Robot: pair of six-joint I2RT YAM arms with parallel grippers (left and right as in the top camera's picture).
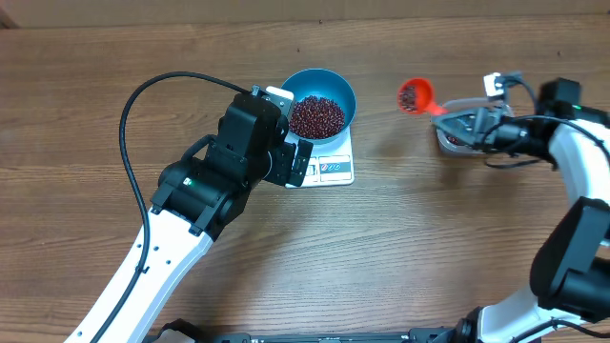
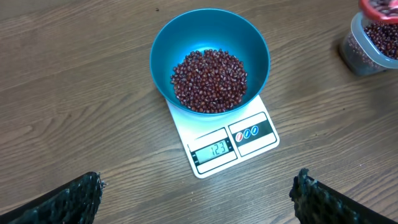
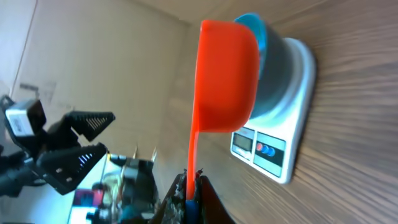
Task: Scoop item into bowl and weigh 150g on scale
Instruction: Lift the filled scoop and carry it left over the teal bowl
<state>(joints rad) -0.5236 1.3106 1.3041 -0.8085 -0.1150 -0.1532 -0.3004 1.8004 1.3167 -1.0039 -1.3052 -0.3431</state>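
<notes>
Left arm (image 1: 162,257): long white link, bulky black joint housings, one small green light.
Left cable (image 1: 127,133): thick, black, a single wide loop.
Left gripper (image 2: 198,180): black fingers (image 2: 65,202) with a ridged, knobbly surface.
Right arm (image 1: 583,162): white links, black rounded joints.
Right cables (image 1: 519,163): thin, black.
Right tag (image 1: 493,84): small, white, at the far end.
</notes>
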